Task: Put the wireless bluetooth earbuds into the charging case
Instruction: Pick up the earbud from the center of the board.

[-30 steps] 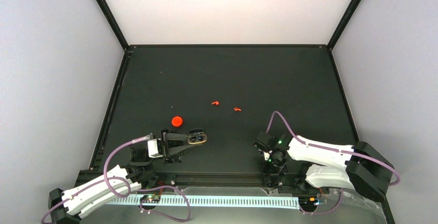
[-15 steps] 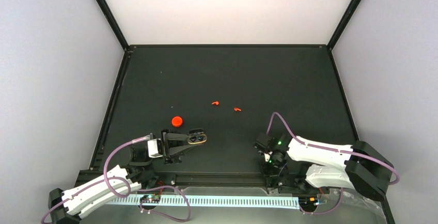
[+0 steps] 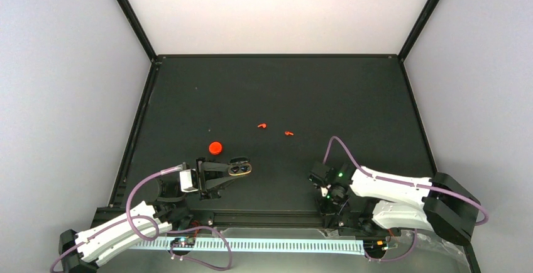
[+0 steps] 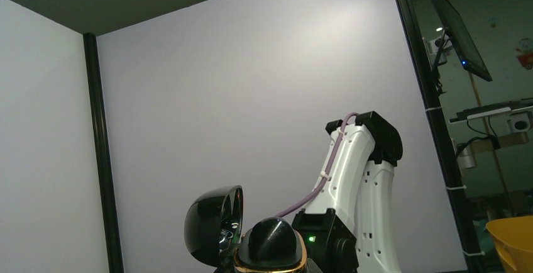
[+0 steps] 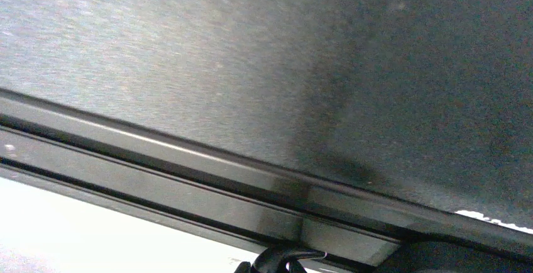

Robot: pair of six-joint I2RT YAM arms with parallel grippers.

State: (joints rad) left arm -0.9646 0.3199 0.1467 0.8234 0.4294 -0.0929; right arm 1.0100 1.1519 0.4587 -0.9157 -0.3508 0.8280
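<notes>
Gripping glossy black gold-rimmed case (image 3: 242, 168) — L claw (image 3: 235, 171) — curved red-orange earbuds (image 3: 262, 125) apart

Surface (image 5: 188, 53): matt black, finely grained, faint sheen.
Edge rail (image 5: 188, 172): smooth dark metal, satin finish.
Charging case (image 4: 210, 226): glossy black plastic, mirror-like reflections; shiny gold-toned rim.
Earbuds (image 3: 262, 125) (image 3: 288, 133): 2 red-orange plastic-looking pieces, finish too small to tell.
Right arm covers (image 4: 371, 191): smooth white plastic, slightly glossy.
Cable (image 4: 327, 173): smooth lilac sheath, rubbery look.

Two red-orange earbuds (image 3: 262, 125) (image 3: 288, 133) lying apart, centre; black gold-rimmed charging case (image 3: 240, 168) open, near-left.
</notes>
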